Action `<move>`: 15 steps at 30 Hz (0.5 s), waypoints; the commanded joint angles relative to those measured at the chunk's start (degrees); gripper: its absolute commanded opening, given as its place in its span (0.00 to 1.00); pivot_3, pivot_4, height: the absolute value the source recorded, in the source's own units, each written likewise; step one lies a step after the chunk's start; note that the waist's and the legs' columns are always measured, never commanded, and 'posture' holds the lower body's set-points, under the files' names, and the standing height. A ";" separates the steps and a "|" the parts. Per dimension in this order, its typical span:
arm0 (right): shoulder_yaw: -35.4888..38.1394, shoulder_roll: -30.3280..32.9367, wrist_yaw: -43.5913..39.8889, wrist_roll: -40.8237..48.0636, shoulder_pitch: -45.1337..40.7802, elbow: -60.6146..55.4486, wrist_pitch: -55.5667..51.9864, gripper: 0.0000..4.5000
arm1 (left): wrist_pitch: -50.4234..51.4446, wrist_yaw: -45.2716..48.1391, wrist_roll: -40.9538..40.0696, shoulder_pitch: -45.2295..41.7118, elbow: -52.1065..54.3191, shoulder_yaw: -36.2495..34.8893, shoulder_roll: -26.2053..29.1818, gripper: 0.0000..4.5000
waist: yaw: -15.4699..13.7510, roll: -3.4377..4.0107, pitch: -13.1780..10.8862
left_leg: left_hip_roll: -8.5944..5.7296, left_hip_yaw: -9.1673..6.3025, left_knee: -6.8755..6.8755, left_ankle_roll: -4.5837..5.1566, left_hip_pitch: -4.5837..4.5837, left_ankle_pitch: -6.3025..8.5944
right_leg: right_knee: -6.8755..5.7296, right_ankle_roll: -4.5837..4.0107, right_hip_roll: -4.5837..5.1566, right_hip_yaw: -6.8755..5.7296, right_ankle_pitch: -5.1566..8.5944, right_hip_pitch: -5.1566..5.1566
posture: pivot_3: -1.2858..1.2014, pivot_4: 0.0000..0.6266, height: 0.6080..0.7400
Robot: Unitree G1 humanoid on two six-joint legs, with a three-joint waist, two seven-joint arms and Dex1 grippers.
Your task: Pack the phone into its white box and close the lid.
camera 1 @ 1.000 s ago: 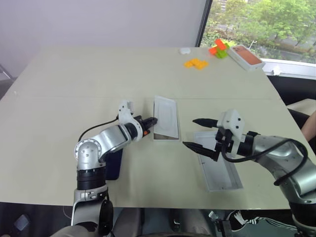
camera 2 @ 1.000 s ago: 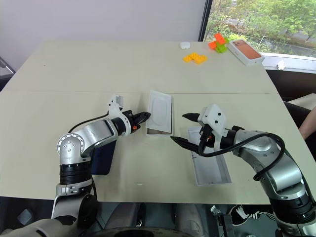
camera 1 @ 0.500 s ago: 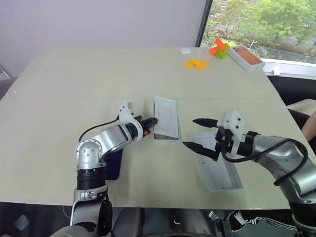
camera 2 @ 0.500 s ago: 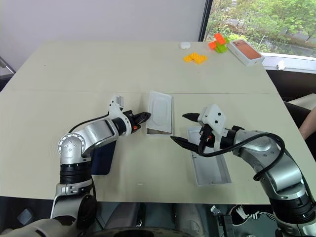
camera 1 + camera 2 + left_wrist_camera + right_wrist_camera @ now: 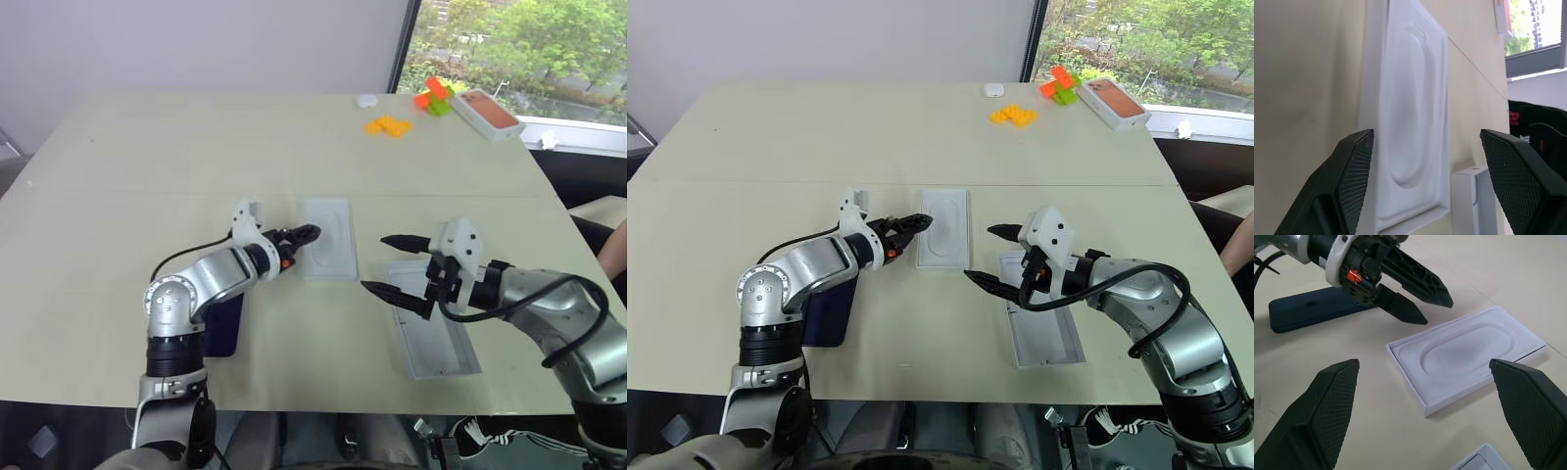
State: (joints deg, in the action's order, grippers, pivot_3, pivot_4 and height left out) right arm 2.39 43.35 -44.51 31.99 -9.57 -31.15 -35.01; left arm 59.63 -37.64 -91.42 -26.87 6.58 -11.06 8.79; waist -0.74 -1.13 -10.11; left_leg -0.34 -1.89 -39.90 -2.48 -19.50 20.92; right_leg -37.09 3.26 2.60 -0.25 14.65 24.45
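Observation:
The white box (image 5: 329, 277) lies at the table's middle, and a white insert card (image 5: 328, 238) with an oval outline rests flat in it. My left gripper (image 5: 310, 235) is open just left of the box's left edge, holding nothing. The lid (image 5: 436, 333) lies hollow side up to the right. Above the lid's far end my right gripper (image 5: 374, 261) hangs open and empty. The phone (image 5: 226, 326), dark navy, lies flat under my left forearm and is partly hidden by it. The phone (image 5: 1312, 309) shows more fully in the right wrist view, behind the left gripper's fingers (image 5: 1415, 276).
At the far right corner are a white box with a salmon-orange phone picture (image 5: 487, 113), orange and green blocks (image 5: 433, 96), flat orange bricks (image 5: 389, 125) and a small white object (image 5: 366, 100). The table's near edge runs close to the lid.
My left gripper has opened. The insert card, which it held tilted up over the box's brownish floor, now lies flat in the box. The right arm has kept still.

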 commanded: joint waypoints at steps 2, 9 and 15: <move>0.45 -0.54 -0.06 -0.08 -0.89 -0.79 1.02 1.00 | -1.29 0.11 -5.23 1.08 5.33 -0.50 3.54 0.83 | 0.01 0.00 0.00 | 0.00 0.00 0.00 0.00 -0.01 0.00 | 0.01 0.00 0.01 0.00 0.00 0.00 | 0.52 0.24 1.00; -1.50 -2.64 0.67 -0.86 -2.90 0.52 0.81 1.00 | -3.18 12.07 3.63 2.37 9.35 -1.93 15.01 0.83 | 0.12 0.06 -0.02 | 0.01 0.00 0.05 -0.07 0.03 -0.04 | 0.00 -0.01 -0.03 0.00 0.01 0.01 | 0.52 0.24 1.00; -8.38 -6.42 7.41 -11.69 -9.23 8.78 2.20 0.59 | -13.27 31.04 32.85 7.52 13.06 5.59 28.97 0.85 | 0.53 0.08 -0.05 | -0.04 0.07 0.10 -0.08 0.03 -0.05 | 0.04 -0.03 -0.08 0.01 0.02 0.03 | 0.52 0.24 1.00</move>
State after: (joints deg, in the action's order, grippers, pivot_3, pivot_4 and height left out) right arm -4.87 37.46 -38.63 22.80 -17.52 -23.07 -33.99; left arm 48.82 -11.70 -65.50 -19.79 17.70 -7.57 36.26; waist -0.21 -1.05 -10.17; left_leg -0.42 -1.82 -39.75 -2.56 -19.47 20.86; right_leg -37.03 3.22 2.51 -0.24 14.67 24.49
